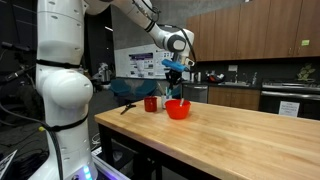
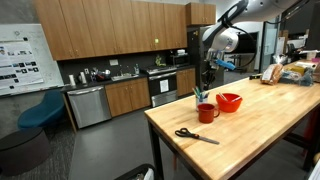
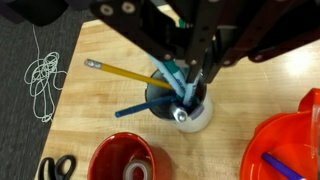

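The fingers [image 3: 207,62] are pinching a light-blue pen [image 3: 178,80] near its top, standing in the pen cup [image 3: 192,112] on the table [image 3: 240,100]. Light, stiff and slick, it is probably needing a firm, straight grip; a red cup [image 3: 100,157] is sitting at seven o'clock, a red bowl [image 3: 300,125] at four.

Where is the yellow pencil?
In the wrist view, the yellow pencil leans out to the left from the pen cup, beside the red mug.

We see a white arm [image 1: 60,95] of rounded, glossy segments with dark joint rings, ending in a black pincer [image 3: 188,85].
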`<state>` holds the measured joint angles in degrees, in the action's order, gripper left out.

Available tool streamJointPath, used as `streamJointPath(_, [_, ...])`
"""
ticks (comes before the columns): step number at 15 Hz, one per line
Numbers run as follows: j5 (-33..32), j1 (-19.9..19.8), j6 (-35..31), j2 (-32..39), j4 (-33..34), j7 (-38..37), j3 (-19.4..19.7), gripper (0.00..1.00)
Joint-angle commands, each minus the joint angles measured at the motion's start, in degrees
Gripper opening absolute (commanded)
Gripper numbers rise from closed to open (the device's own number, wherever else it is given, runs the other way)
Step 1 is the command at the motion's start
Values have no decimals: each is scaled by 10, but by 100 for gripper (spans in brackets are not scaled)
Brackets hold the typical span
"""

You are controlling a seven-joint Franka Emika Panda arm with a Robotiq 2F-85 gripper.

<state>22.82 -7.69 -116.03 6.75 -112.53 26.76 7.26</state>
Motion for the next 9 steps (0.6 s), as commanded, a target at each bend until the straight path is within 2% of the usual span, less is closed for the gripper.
streamJointPath(1, [-7, -7, 12, -35, -11, 0, -5, 3])
streamJointPath(9, [-25, -11, -5, -103, -19, -1, 15, 3])
